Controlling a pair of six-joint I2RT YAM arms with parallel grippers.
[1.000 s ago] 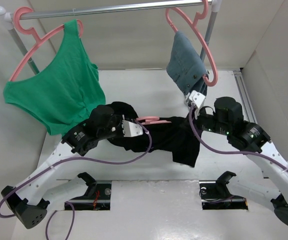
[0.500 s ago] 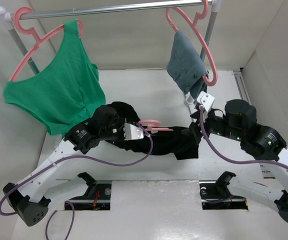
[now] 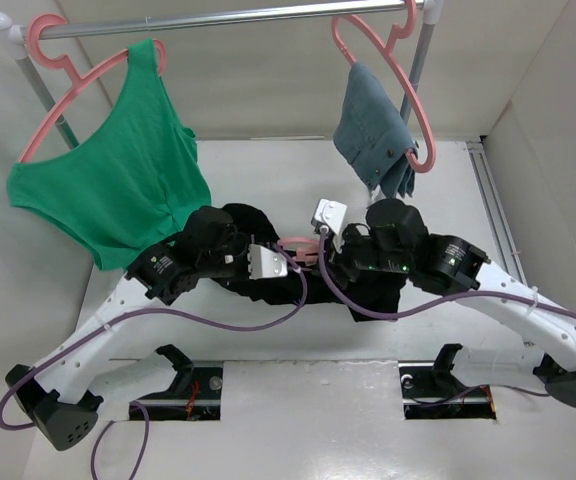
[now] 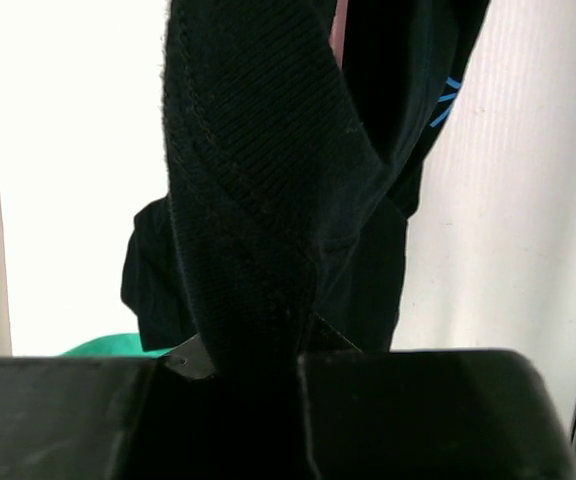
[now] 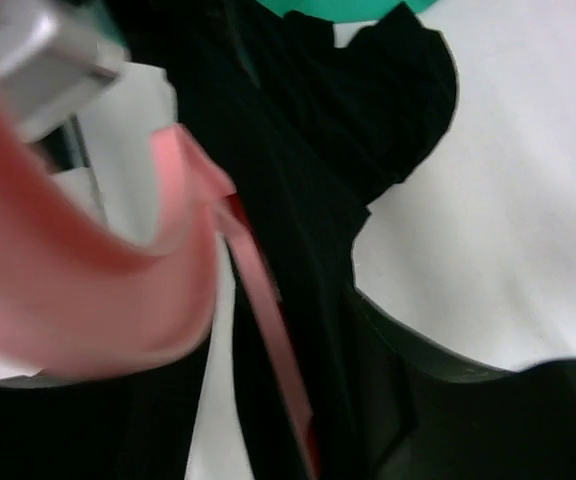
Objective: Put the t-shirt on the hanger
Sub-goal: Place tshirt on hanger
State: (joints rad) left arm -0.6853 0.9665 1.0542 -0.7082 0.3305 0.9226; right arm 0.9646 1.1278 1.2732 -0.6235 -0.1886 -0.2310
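Observation:
The black t-shirt (image 3: 242,222) hangs bunched between my two grippers above the table. My left gripper (image 3: 276,265) is shut on its ribbed collar band (image 4: 258,180); the blue chest mark (image 4: 448,100) shows at the upper right of the left wrist view. The pink hanger (image 3: 296,244) pokes its hook out of the cloth between the grippers. My right gripper (image 3: 321,252) is right beside that hook. In the right wrist view the hook (image 5: 88,300) is blurred at the left, and a thin pink bar (image 5: 268,320) runs down through the black cloth (image 5: 318,150) into my jaws.
A metal rail (image 3: 238,15) crosses the back. A green tank top (image 3: 118,170) hangs on a pink hanger (image 3: 68,70) at the left, and a blue-grey garment (image 3: 373,125) hangs on another pink hanger (image 3: 408,110) at the right. White walls close both sides.
My right arm has swung far left, from the shirt's right end to the hanger hook at the middle. The shirt is more bunched. My left gripper has hardly moved.

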